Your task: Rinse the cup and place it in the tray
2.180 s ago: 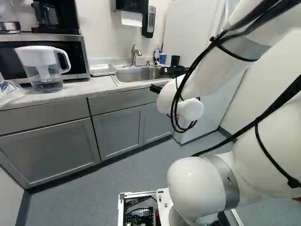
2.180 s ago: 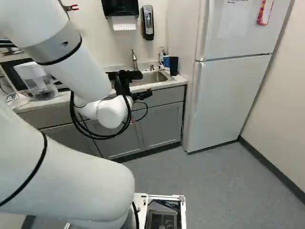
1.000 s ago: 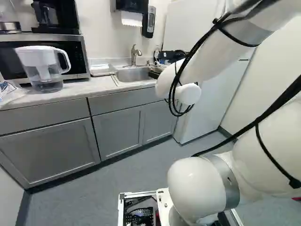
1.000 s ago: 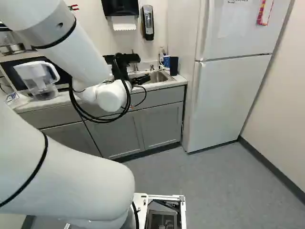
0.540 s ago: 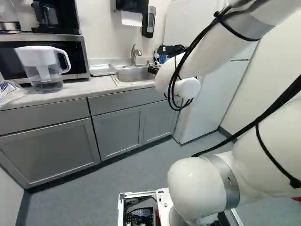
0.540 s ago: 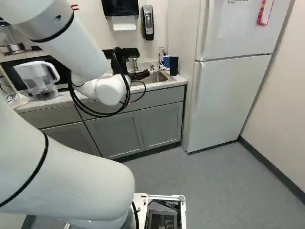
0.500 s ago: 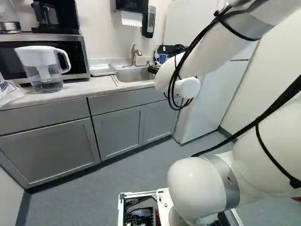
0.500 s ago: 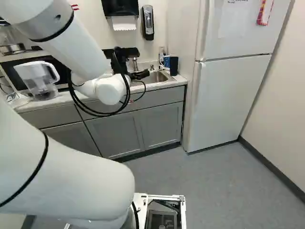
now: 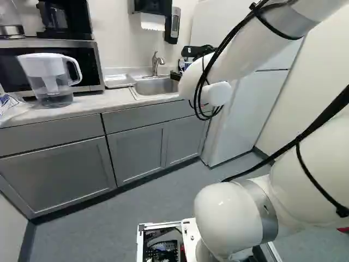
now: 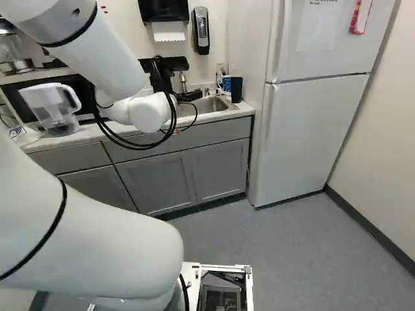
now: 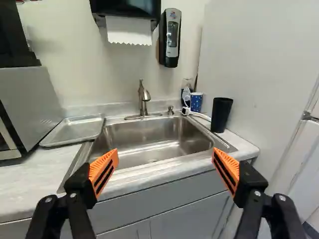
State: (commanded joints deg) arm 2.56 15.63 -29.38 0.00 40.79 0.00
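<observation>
Upper middle of right base view, tool hung near sink, fingers wide apart, holding nothing. Black cup and blue cup stood near sink; upper left of left base view, tray lay beside it.

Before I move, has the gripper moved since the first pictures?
Yes, the gripper moved up in the right base view: its fingers, first below the sink, now show near the sink's back edge.
</observation>
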